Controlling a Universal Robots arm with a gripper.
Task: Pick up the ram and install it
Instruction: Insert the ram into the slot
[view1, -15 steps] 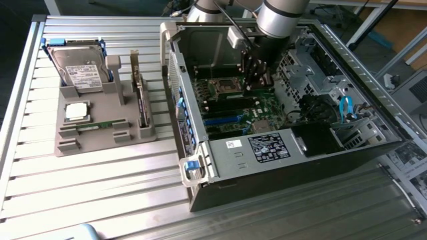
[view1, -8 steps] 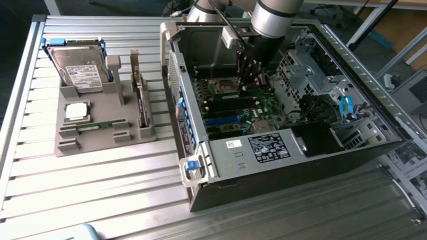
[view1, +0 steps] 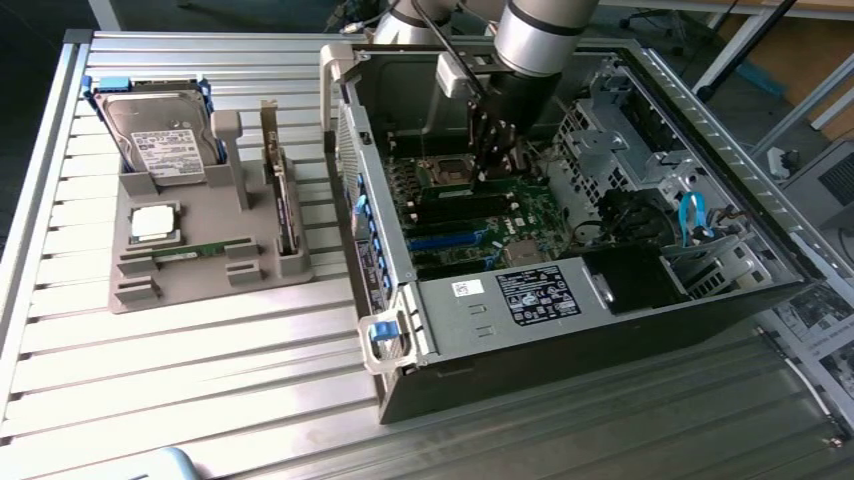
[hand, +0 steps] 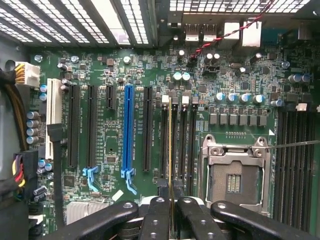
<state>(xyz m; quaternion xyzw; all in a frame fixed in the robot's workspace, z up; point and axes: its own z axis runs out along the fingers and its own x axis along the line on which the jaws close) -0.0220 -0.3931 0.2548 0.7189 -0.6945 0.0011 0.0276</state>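
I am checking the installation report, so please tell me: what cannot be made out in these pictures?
- Wrist view: the ram, held in the gripper, is edge-on; its label and seating depth are hidden.
- Exterior view: the arm covers part of the held ram.
- Exterior view: the case sticker text is too small.

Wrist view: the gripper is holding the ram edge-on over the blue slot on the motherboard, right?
Not the blue slot. In the wrist view the gripper holds the ram edge-on along one of the black slots beside the empty processor socket; the blue one lies further away from that socket.
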